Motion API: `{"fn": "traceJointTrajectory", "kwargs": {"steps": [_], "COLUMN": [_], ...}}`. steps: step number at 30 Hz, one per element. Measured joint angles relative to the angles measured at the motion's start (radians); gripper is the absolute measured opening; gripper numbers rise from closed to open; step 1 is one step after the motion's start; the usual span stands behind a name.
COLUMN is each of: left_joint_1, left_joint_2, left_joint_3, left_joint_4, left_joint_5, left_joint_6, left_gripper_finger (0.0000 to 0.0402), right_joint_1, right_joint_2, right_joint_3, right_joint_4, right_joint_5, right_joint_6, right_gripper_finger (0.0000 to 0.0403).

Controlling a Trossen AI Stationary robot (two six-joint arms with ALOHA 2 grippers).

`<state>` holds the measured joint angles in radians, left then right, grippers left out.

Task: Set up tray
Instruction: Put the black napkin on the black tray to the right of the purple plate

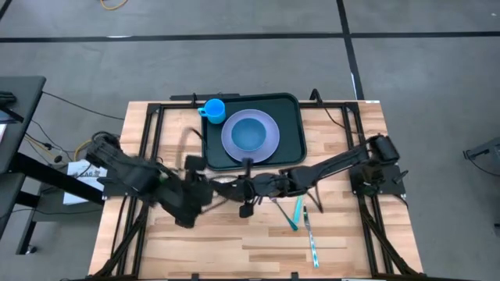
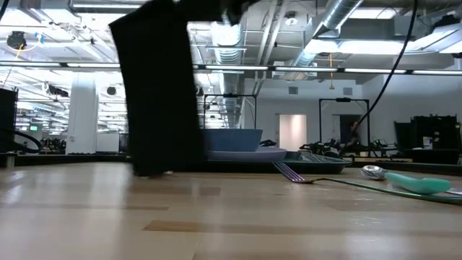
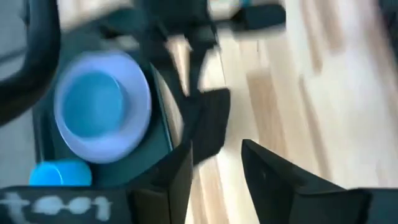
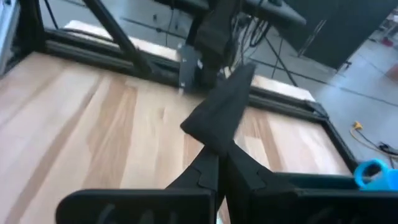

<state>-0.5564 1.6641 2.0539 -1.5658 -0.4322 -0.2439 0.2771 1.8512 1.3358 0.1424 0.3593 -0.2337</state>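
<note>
A large dark green-black rectangular plastic tray (image 1: 291,129) with rounded corners and a raised rim lies flat at the far middle of a light wooden slatted table (image 1: 234,242), its long axis running side to side across the table, its short sides facing the two arms' bases. Inside it sits a round lavender plate (image 1: 269,134) carrying a blue bowl (image 1: 248,134), and a bright blue cup (image 1: 213,109) stands at the tray's far corner on the left arm's side. Both dark arms reach in just on the near side of the tray. The right gripper (image 1: 247,190) is nearest the tray's near rim, its fingers pressed together on a flat black rectangular piece (image 4: 219,112) that looks like folded cloth and sticks out beyond the fingertips, tilted. The left gripper (image 1: 194,176) hovers just beside that piece, on the side away from the right arm's base, its two dark fingers (image 3: 171,180) parted with bare wood showing between them; this arm is blurred. Behind the right gripper, toward its own arm's side, a metal fork (image 2: 292,172) with a teal handle and a second teal-handled utensil (image 1: 312,238) lie on the wood, apart from the tray. From table height, a black shape (image 2: 159,87) hangs down in front of the tray.
</note>
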Motion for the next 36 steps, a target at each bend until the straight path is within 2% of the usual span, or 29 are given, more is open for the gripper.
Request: {"fn": "traceJointTrajectory", "kwargs": {"steps": [3,6,9,14,19,25,30,36], "left_joint_1": [-0.006,-0.007,-0.006,-0.017,-0.033,-0.041,-0.041,-0.042], "left_joint_2": [-0.03,-0.077,-0.133,-0.198,-0.219,-0.219,-0.219,-0.253], "left_joint_3": [0.113,0.176,0.186,0.183,0.183,0.182,0.182,0.181], "left_joint_4": [-0.004,-0.003,-0.005,-0.006,-0.005,-0.005,-0.005,-0.006], "left_joint_5": [-0.075,-0.187,-0.295,-0.41,-0.527,-0.517,-0.527,-0.56], "left_joint_6": [0.03,0.039,0.028,-0.003,-0.001,0.027,0.028,0.016], "left_gripper_finger": [0.0134,0.0133,0.0132,0.0132,0.0132,0.0132,0.0132,0.0132], "right_joint_1": [0.013,0.018,0.016,-0.032,-0.117,-0.167,-0.073,0.062], "right_joint_2": [-0.079,-0.196,-0.319,-0.487,-0.592,-0.646,-0.649,-0.681], "right_joint_3": [-0.001,-0.001,0.0,0.0,0.0,0.0,-0.055,-0.188], "right_joint_4": [-0.104,-0.221,-0.367,-0.593,-0.754,-0.801,-0.728,-0.646], "right_joint_5": [0.008,0.007,0.007,-0.01,-0.051,-0.097,-0.09,0.099], "right_joint_6": [0.012,0.059,0.141,0.33,0.518,0.592,0.683,0.707], "right_gripper_finger": [0.0001,0.0001,0.0001,0.0001,0.0,0.0,0.0,0.0]}}
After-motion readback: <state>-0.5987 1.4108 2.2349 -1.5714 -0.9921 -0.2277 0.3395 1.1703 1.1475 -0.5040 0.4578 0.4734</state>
